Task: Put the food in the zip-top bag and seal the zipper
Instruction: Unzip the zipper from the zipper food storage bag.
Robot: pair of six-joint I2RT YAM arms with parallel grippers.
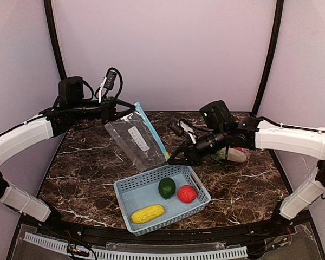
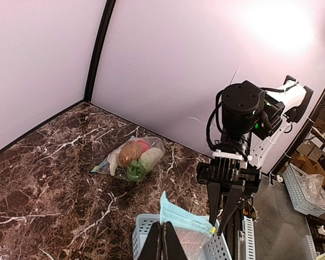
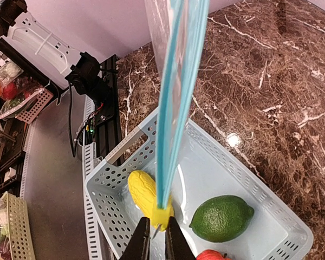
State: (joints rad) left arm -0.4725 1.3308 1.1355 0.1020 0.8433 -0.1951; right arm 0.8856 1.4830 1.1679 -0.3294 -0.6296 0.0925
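Note:
The clear zip-top bag [image 1: 135, 140] hangs over the table with its blue zipper edge [image 3: 176, 97] running down to a yellow slider [image 3: 163, 213]. My left gripper [image 1: 131, 108] is shut on the bag's upper zipper corner [image 2: 176, 216]. My right gripper [image 1: 174, 159] is at the slider at the lower end, fingers [image 3: 142, 244] narrowly apart. Below, in the light blue basket [image 1: 146, 176], lie the yellow corn [image 1: 148, 213], a dark green round fruit [image 1: 167, 187] and a red fruit [image 1: 187, 193]. The held bag looks empty.
A second clear bag [image 2: 131, 157] filled with toy produce lies on the marble table behind my right arm, also visible from above [image 1: 232, 155]. Black frame posts and pale walls close in the back and sides. The basket sits near the front edge.

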